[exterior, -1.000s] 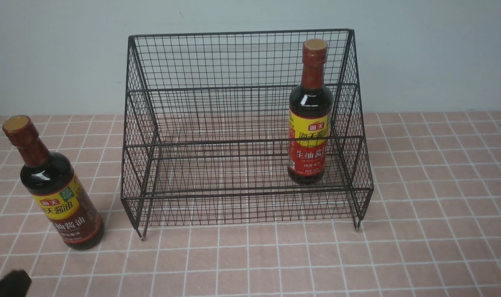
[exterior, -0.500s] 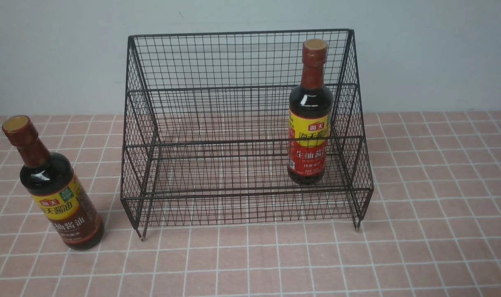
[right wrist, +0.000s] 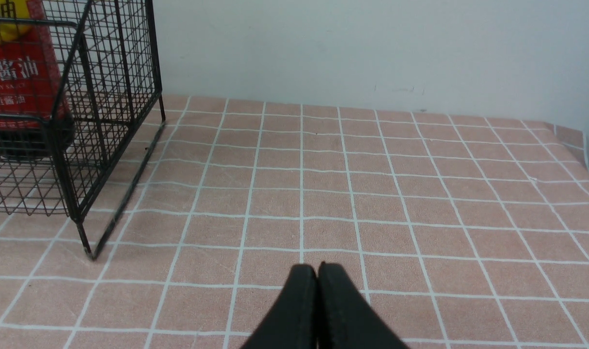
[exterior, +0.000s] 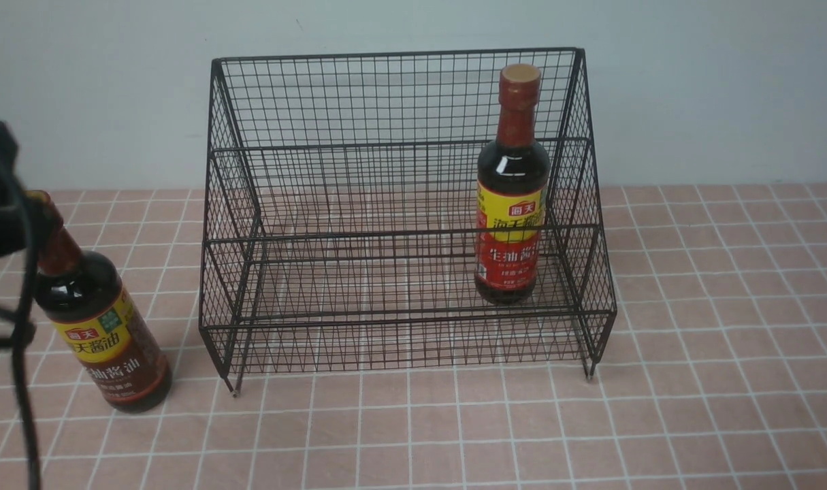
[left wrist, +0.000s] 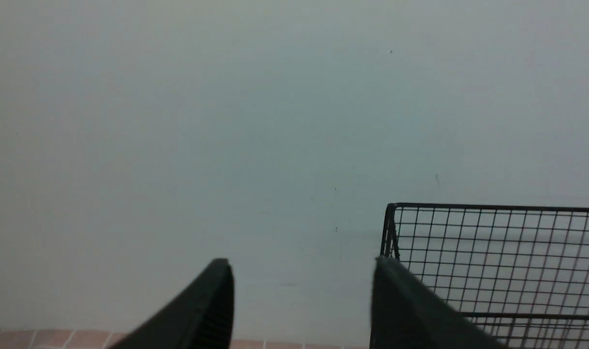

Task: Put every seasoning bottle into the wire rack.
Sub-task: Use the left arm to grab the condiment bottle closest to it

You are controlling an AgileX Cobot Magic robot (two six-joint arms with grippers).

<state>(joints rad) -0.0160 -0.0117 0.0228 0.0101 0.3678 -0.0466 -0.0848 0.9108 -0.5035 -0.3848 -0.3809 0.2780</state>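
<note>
Grip height matters most for the brown bottle (exterior: 103,327), which stands on the table (exterior: 692,340) at the lower left of the front view, just beside the rack (exterior: 386,235). The left hand (left wrist: 300,265), fingers (left wrist: 202,310) spread with nothing between them, should drop to the wide body below the neck, square up, then close; a pinch on the slim neck would likely let the bottle swing. The red bottle (exterior: 512,204) stands inside the rack at right. The right hand (right wrist: 317,267) is pressed together over the table. A dark blur of arm (exterior: 1,197) covers the brown bottle's cap, and the left wrist view misses that bottle entirely.
</note>
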